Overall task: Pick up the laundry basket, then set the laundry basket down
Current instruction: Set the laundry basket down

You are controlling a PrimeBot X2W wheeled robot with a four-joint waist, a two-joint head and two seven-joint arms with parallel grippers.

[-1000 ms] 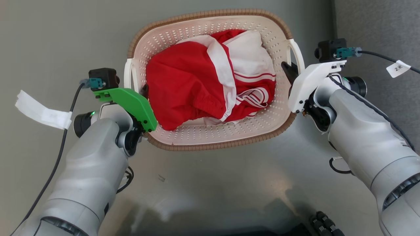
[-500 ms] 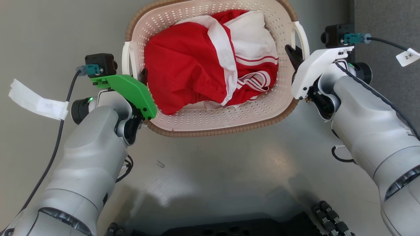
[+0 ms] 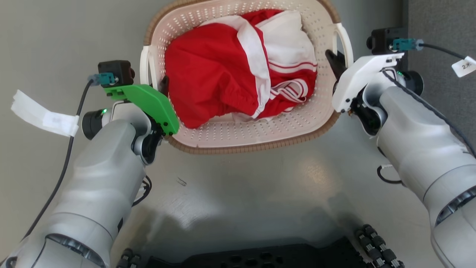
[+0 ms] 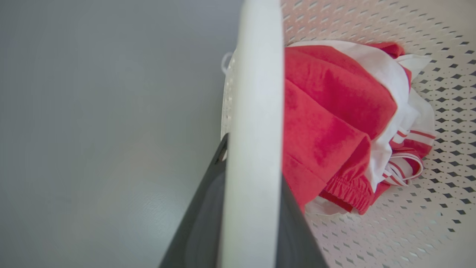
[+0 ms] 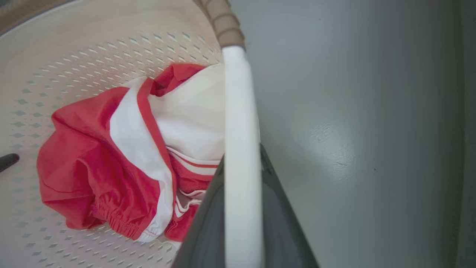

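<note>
A small cream-white perforated plastic laundry basket (image 3: 241,134) with a brown woven-look rim is directly in front of me, over a grey floor (image 3: 260,193). I cannot tell whether its base touches the floor. Inside it lies a crumpled red and white garment (image 3: 223,74).

I judge the load light. The plastic walls look stiff but slightly springy, and smooth enough to slip. The two white loop handles are the places to hold.

My left gripper (image 3: 163,83) is closed around the basket's left handle (image 3: 145,70), with a dark finger on each side of the white bar. My right gripper (image 3: 332,61) pinches the right handle (image 3: 346,39) the same way.

Beyond the basket's right side, a white tag (image 3: 465,66) on my cable reads "2" and a star-like mark. Beyond its left side, a white tape flag (image 3: 44,117) carries nothing I can read. I can read no brand on the basket.
</note>
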